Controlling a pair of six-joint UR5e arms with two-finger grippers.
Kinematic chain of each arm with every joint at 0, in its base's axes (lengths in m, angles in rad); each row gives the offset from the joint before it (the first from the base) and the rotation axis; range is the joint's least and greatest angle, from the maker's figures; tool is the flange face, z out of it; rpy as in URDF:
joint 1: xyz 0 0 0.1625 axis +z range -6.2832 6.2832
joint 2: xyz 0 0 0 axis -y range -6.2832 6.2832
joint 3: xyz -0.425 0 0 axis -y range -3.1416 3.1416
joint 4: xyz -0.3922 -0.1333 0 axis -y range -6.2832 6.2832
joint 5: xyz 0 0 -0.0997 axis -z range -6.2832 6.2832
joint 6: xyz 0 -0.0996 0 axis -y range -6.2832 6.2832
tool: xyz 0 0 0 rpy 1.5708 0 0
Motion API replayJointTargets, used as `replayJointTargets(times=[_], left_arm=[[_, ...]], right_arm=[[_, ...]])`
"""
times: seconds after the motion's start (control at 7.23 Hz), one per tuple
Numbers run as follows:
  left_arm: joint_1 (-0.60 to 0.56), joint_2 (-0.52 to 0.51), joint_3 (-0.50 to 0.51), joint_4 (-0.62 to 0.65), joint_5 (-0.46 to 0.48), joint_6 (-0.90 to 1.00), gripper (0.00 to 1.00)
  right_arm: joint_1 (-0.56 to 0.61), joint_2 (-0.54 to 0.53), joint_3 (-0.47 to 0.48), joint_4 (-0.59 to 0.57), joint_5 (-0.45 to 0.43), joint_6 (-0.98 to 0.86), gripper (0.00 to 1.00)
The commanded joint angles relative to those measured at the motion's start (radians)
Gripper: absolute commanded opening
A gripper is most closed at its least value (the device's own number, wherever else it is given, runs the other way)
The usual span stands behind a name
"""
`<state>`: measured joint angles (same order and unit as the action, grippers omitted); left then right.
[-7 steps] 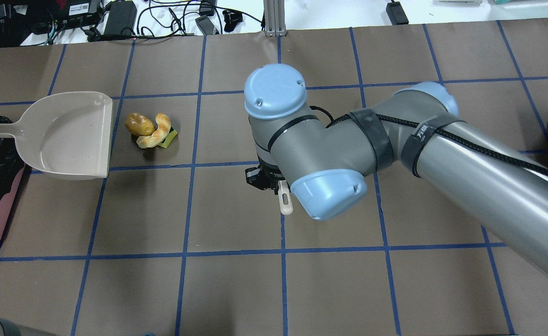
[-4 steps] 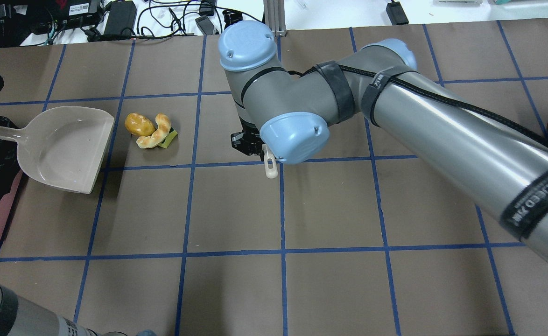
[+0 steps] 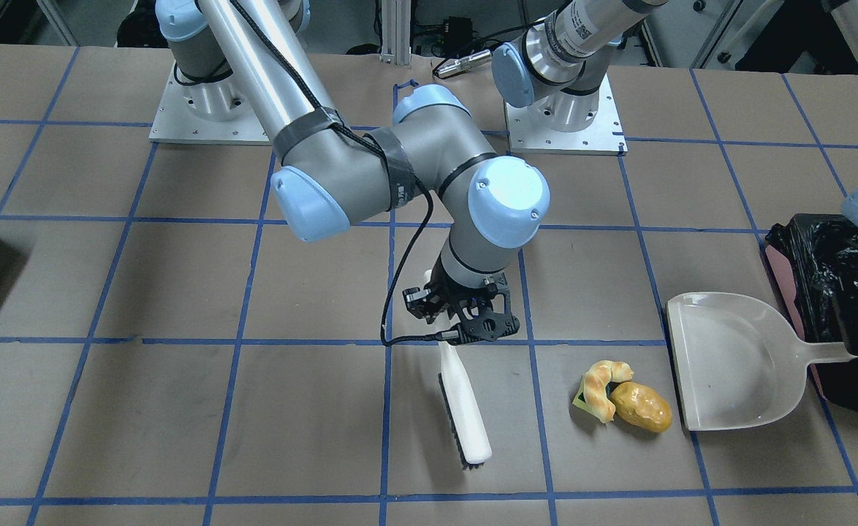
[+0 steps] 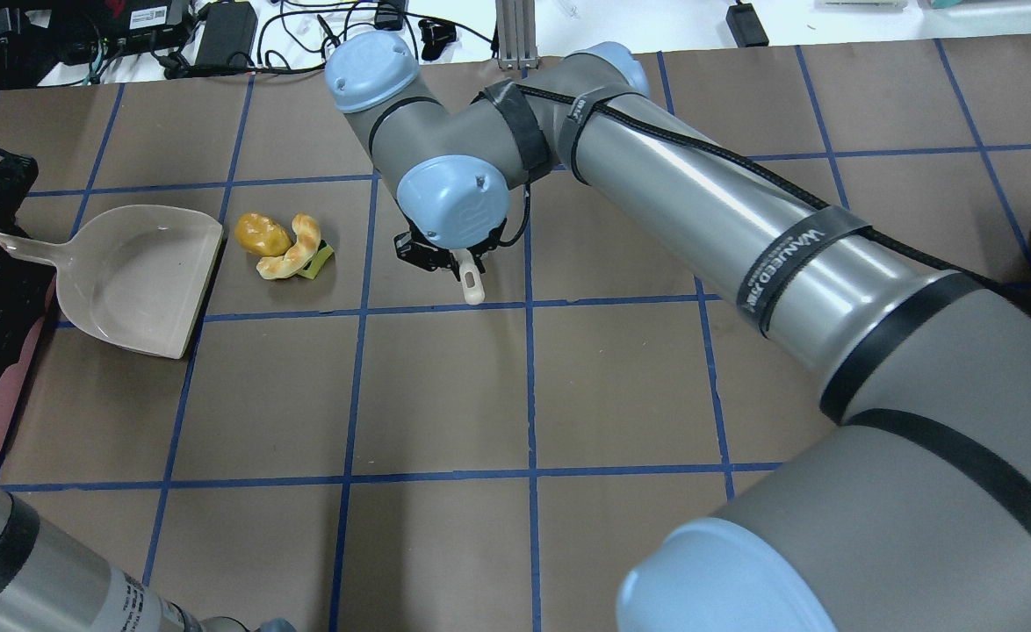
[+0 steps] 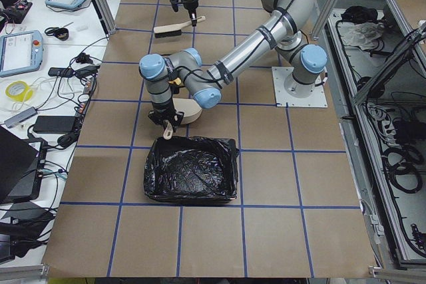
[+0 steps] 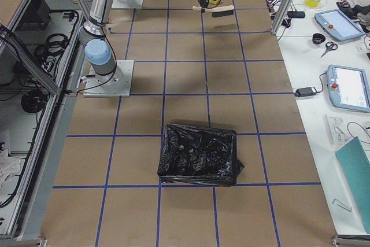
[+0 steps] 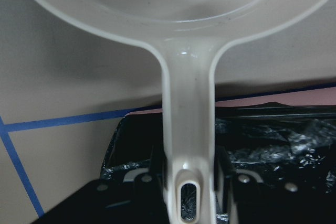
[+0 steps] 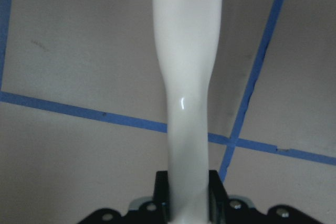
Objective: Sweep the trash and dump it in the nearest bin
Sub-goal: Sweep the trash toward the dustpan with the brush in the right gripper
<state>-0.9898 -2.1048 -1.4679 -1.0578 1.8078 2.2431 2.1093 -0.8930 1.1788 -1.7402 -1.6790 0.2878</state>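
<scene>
Toward the left end of the tabletop [image 4: 621, 386], on the side by its far edge from the robot, the trash sits in one tight cluster. A glossy golden-brown potato-like lump [image 3: 642, 408] touches a curved tan braided pastry [image 3: 601, 381], and a small yellow-green bit [image 3: 582, 398] is tucked under the pastry's outer side. The beige dustpan [image 3: 729, 361] lies just beside the lump with its open mouth turned to it and a narrow strip of tabletop between lip and lump (the overhead view shows that gap more plainly than the front-facing one). Its handle reaches out over the black-bagged bin [image 5: 192, 176], which stands by the left-end edge. The front-facing view shows the bin's pinkish side wall, and the left side view shows its whole crinkled interior. The left wrist view shows the left gripper [image 7: 190, 179], its fingers clamped on the dustpan's handle near the hanging slot, above the bag. The right gripper [image 3: 462, 320] hangs on the other side of the trash, toward the tabletop's middle and apart from the pile. The right wrist view shows its fingers pressed against both sides of the handle of the white brush [image 3: 467, 413]. The overhead view gives only the handle's end below the wrist. The front-facing view gives the whole brush, with dark bristles along one side and its head pointing to the far edge; whether the bristles touch the tabletop I cannot tell.
</scene>
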Motion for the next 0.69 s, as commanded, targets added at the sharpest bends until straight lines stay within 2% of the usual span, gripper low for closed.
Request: replayJointTargets(times=[0.0, 0.55], left_arm=[[-0.003, -0.033, 0.02, 0.024, -0.004, -0.033, 0.0], [-0.033, -0.034, 0.026, -0.005, -0.044, -0.149, 0.0]], right_arm=[[0.049, 0.107, -0.12, 0.016, -0.005, 0.008, 0.0], [0.101, 0.18, -0.217, 0.017, 0.012, 0.077, 0.0]])
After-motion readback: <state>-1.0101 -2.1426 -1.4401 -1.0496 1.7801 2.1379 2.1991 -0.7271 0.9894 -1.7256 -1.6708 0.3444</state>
